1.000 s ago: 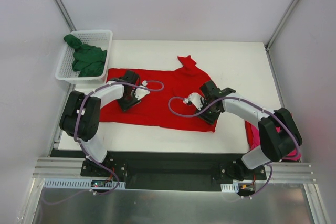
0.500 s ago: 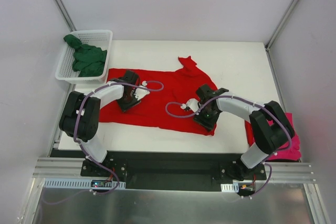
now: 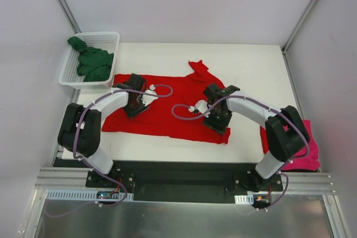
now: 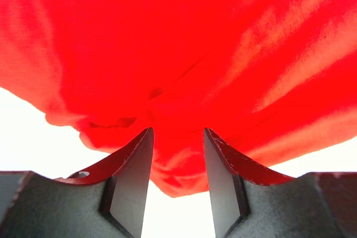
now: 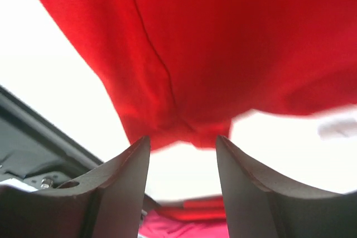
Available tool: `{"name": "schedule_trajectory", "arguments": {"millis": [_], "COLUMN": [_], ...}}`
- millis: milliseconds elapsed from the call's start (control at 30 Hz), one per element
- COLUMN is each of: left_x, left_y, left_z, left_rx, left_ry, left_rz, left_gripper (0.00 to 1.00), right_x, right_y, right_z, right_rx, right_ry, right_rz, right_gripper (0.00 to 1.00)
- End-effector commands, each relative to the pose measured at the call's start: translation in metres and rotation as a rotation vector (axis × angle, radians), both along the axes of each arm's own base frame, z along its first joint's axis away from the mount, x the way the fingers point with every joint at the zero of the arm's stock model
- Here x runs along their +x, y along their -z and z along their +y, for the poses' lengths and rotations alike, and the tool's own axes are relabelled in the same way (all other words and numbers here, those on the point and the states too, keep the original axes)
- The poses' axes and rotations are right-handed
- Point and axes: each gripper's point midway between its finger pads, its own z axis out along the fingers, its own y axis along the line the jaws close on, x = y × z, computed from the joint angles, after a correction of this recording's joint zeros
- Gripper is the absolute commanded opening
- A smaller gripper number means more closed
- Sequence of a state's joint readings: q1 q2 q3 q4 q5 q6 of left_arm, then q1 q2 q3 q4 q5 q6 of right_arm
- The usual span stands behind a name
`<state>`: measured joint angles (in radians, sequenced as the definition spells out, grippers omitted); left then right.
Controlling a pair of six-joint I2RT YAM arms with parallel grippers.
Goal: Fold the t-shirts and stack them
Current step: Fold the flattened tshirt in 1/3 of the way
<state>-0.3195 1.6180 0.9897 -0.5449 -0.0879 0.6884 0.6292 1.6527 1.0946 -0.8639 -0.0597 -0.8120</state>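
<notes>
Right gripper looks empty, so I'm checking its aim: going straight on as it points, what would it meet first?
The right gripper would likely meet the red t-shirt first: its seamed corner sits just ahead, between the open jaws, though depth is unclear.

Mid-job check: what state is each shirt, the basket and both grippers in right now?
red t-shirt: spread out on the table, far end bunched up.
green t-shirt: crumpled in the basket.
pink t-shirt: heaped by the table's near right edge.
basket: upright, far left, holding the green t-shirt.
left gripper: closed on a bunch of the red t-shirt.
right gripper: open, a corner of the red t-shirt at its fingertips.
</notes>
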Motion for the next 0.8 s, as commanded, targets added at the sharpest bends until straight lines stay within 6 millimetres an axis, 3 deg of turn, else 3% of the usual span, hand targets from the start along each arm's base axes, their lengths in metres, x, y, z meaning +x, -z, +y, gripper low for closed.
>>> {"name": "schedule_trajectory", "arguments": {"millis": [0,100,267,433,533,567,767], "left_x": [0.025,0.034,0.037,0.033,0.029,0.029,0.031], "left_y": [-0.051,-0.068,-0.059,-0.039,-0.03,-0.029,-0.014], "left_z": [-0.005,-0.005,-0.003,0.006,0.016,0.018,0.042], "left_rx": [-0.04,-0.052,-0.032,0.008,0.033,0.036,0.07], "left_ry": [-0.048,-0.067,-0.056,-0.061,-0.057,-0.057,-0.081], "left_rz": [-0.15,-0.205,-0.197,-0.163,-0.147,-0.145,-0.109], "left_gripper": [0.41,0.42,0.41,0.42,0.42,0.42,0.42], "right_x": [0.008,0.019,0.058,0.092,0.111,0.112,0.114], "right_y": [-0.057,-0.068,-0.077,-0.049,-0.043,-0.033,-0.021], "right_z": [-0.001,0.004,0.029,0.038,0.04,0.039,0.034], "right_rx": [0.018,0.036,0.119,0.137,0.15,0.136,0.11], "right_ry": [-0.019,-0.053,-0.062,-0.043,-0.011,0.003,0.008], "right_rz": [-0.088,-0.128,-0.258,-0.302,-0.326,-0.297,-0.246], "right_gripper": [0.54,0.55,0.56,0.55,0.55,0.55,0.55]}}
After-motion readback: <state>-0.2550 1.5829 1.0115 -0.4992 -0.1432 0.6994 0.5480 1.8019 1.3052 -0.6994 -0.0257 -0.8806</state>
